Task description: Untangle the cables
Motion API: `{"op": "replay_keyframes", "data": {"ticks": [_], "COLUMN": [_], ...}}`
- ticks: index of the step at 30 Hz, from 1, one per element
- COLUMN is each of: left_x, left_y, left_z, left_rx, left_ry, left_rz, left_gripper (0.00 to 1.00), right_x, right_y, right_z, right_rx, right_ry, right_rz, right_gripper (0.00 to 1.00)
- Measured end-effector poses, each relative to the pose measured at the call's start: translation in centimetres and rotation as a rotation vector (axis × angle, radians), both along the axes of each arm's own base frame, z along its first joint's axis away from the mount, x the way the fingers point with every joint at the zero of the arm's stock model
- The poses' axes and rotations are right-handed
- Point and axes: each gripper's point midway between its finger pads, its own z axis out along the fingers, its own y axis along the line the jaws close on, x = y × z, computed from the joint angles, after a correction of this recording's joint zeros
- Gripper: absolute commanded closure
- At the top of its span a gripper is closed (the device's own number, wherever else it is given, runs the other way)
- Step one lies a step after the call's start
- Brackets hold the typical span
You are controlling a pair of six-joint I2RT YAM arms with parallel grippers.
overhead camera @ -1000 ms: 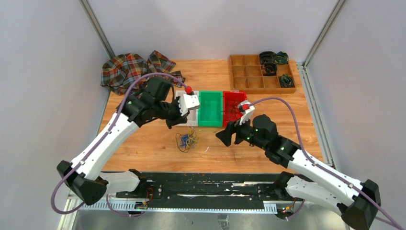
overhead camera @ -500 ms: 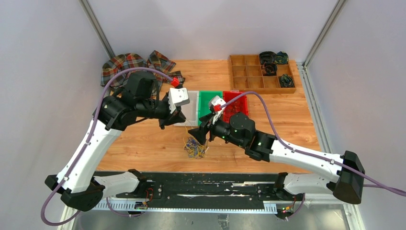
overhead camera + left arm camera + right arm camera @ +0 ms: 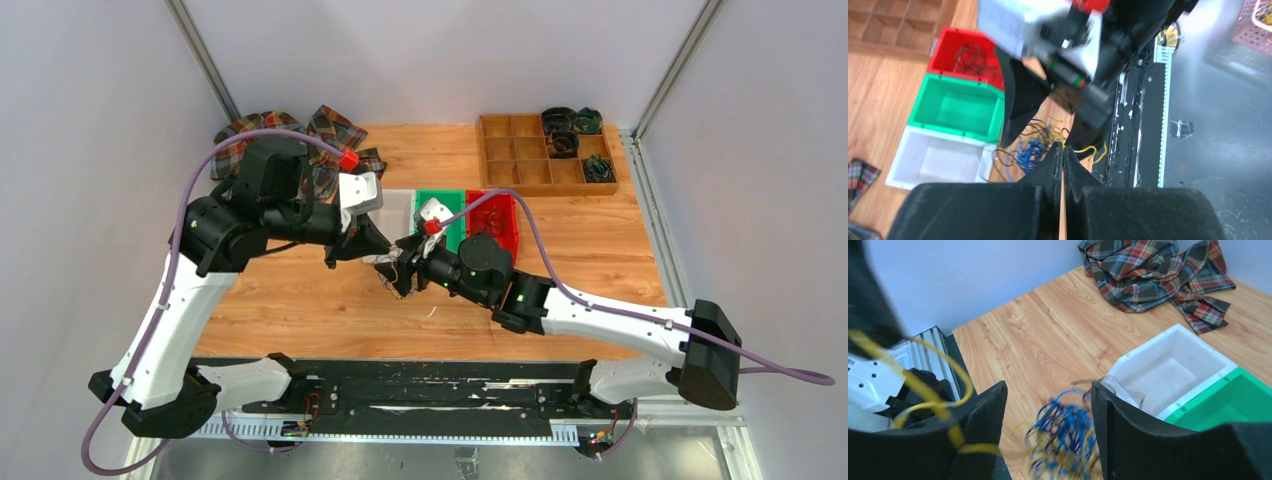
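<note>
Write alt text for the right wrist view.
Open right gripper, black fingers either side of a blurred tangle of blue and yellow cables over a wooden table. One yellow cable loops off to the left. Behind: white bin, green bin, crumpled plaid cloth.

Bright, even overhead light; soft faint shadows on counter (image 3: 300,300). Top view sharp. Right wrist: cables (image 3: 1063,430) motion-blurred. Left wrist: right hand dark, out of focus.
</note>
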Motion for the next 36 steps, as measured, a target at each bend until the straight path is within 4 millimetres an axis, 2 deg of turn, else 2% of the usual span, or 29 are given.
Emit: {"op": "replay_keyframes", "data": {"ticks": [6,9,11,14,18,21,24,28,31,33,36], "left_x": [-0.5,-0.4,-0.3,-0.2,-0.4,-0.6,0.0,1.2,2.0,2.7,3.6], "left_y": [-0.9,-1.2,-1.3,-1.3,-1.1,-0.6,-0.4,-0.1,0.4,0.8,1.4], "left_z": [2.7,3.7,4.7,6.6,9.6,10.7,12.5,15.7,17.8,18.9,19.8], "left_rx": [-0.069,-0.085,-0.099,-0.126,-0.173,-0.177,-0.196,-0.233,-0.254,-0.262,-0.265], "left_ry": [0.003,-0.001,-0.018,-0.057,-0.129,-0.157,-0.225,-0.345,-0.430,-0.489,-0.559], "left_rz": [-0.042,-0.046,-0.045,-0.043,-0.036,-0.020,0.005,0.052,0.097,0.134,0.184], "left_gripper": [1.00,1.00,0.99,1.00,1.00,1.00,1.00,1.00,1.00,1.00,1.00], "right_x": [1.2,1.7,1.7,1.5,0.8,0.3,0.1,-0.2,-0.4,-0.4,-0.1], "right_y": [1.0,0.8,0.6,0.0,-1.8,-3.0,-4.2,-6.0,-7.0,-7.4,-7.4], "right_z": [-0.4,-0.5,-1.4,-4.1,-9.6,-11.9,-14.1,-18.9,-21.8,-22.9,-23.2], "right_rx": [0.008,0.032,0.039,0.024,-0.040,-0.055,-0.079,-0.169,-0.230,-0.253,-0.253], "right_ry": [-0.020,-0.029,-0.021,0.013,0.080,0.111,0.139,0.188,0.214,0.224,0.223], "right_rz": [-0.039,-0.066,-0.078,-0.088,-0.103,-0.118,-0.145,-0.183,-0.207,-0.220,-0.232], "right_gripper": [0.47,0.49,0.50,0.51,0.52,0.50,0.45,0.40,0.38,0.36,0.34]}}
